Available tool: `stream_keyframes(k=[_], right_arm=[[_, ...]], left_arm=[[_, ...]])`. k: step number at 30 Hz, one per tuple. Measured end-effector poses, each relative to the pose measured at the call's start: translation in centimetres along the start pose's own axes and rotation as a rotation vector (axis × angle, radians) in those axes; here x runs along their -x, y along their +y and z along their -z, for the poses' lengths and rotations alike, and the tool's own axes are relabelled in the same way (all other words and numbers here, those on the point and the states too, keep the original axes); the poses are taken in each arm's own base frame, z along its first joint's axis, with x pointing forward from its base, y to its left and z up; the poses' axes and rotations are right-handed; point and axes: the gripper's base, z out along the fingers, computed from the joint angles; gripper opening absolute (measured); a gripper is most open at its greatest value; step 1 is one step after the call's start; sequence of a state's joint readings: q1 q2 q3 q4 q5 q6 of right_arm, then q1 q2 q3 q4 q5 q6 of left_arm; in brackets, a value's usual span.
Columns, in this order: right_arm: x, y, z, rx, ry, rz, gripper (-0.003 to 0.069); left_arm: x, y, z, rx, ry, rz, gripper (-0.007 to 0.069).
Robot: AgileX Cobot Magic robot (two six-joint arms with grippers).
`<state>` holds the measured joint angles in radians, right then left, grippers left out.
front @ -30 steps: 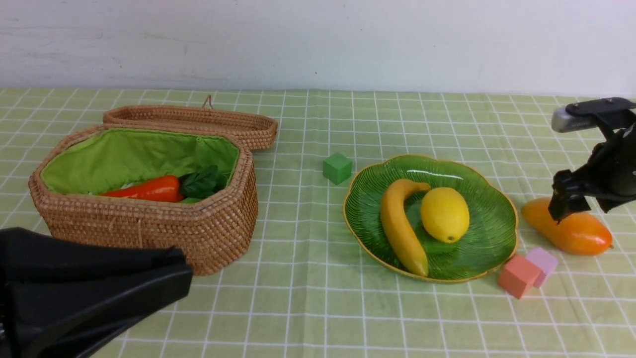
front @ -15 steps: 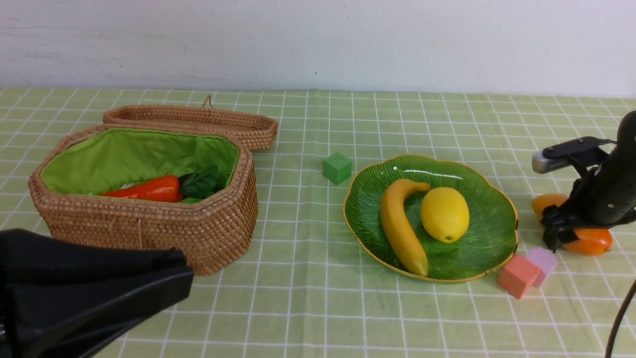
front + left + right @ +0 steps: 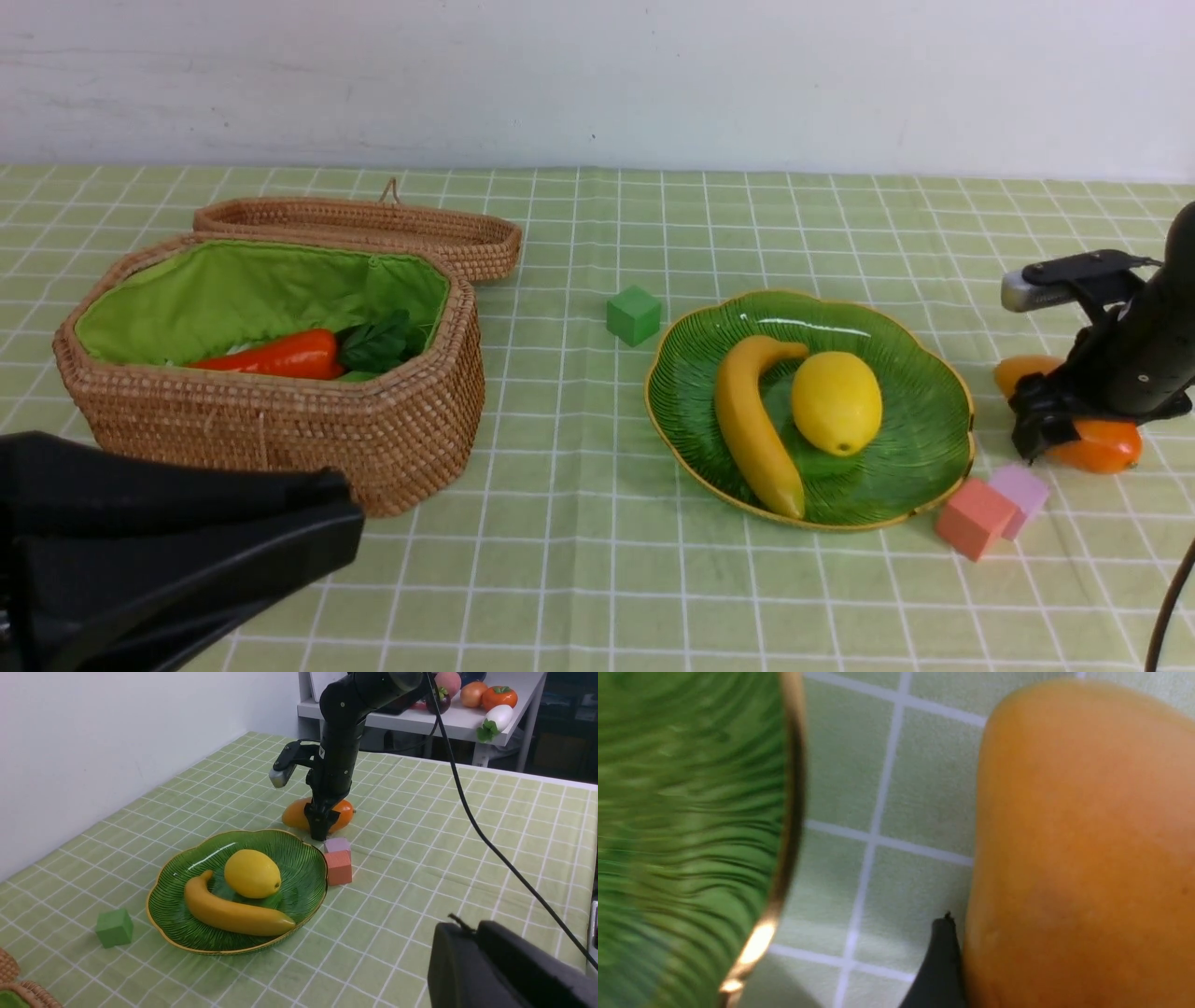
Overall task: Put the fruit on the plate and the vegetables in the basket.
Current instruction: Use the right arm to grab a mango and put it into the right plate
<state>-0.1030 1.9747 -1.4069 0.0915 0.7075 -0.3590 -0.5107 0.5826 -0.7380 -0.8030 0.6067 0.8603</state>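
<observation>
The mango (image 3: pixel 1083 439) lies at right of the front view, beside the plate (image 3: pixel 943 373). It looks glossy, rigid, light, likely slippery; grip its middle. The right claw (image 3: pixel 1036 420) straddles it, jaws wide, not yet clamped.

Right gripper (image 3: pixel 1046 425) hid the mango's (image 3: pixel 1102 446) middle; grip unclear. Basket (image 3: pixel 280 420) wall concealed the carrot's (image 3: pixel 280 355) underside.

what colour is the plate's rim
Gold, on the green plate; clearest in the left wrist view.
</observation>
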Motion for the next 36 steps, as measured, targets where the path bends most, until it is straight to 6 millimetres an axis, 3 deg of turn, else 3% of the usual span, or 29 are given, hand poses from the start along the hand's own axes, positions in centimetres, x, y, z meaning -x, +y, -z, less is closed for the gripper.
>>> stream_keyframes(k=[4, 8, 12, 16, 21, 26, 32, 36], right_arm=[[0.8, 0.6, 4.6, 0.035, -0.095, -0.073, 0.0597], [1.2, 2.6, 9.7, 0.190, -0.197, -0.201, 0.0597], [1.7, 5.1, 11.3, 0.295, -0.237, -0.175, 0.0597], [2.4, 8.7, 10.8, 0.341, -0.249, -0.060, 0.0597], [3.0, 10.6, 8.7, 0.311, -0.247, 0.012, 0.0597], [3.1, 10.5, 6.5, 0.285, -0.216, -0.030, 0.0597], [3.0, 10.1, 5.7, 0.255, -0.181, -0.102, 0.0603], [2.9, 10.1, 5.6, 0.254, -0.172, -0.120, 0.0665]], left_arm=[[0.0, 0.0, 0.0, 0.002, -0.002, 0.000, 0.0039], [0.3, 0.4, 0.0, 0.047, -0.038, 0.001, 0.0039], [0.9, 1.1, 0.1, 0.115, -0.100, 0.037, 0.0040], [1.4, 1.6, 0.3, 0.177, -0.160, 0.064, 0.0045], [1.5, 1.7, 0.3, 0.188, -0.171, 0.068, 0.0050], [1.4, 1.7, 0.3, 0.179, -0.163, 0.068, 0.0054], [1.3, 1.5, 0.2, 0.162, -0.147, 0.068, 0.0057], [1.2, 1.5, 0.2, 0.159, -0.144, 0.068, 0.0058]])
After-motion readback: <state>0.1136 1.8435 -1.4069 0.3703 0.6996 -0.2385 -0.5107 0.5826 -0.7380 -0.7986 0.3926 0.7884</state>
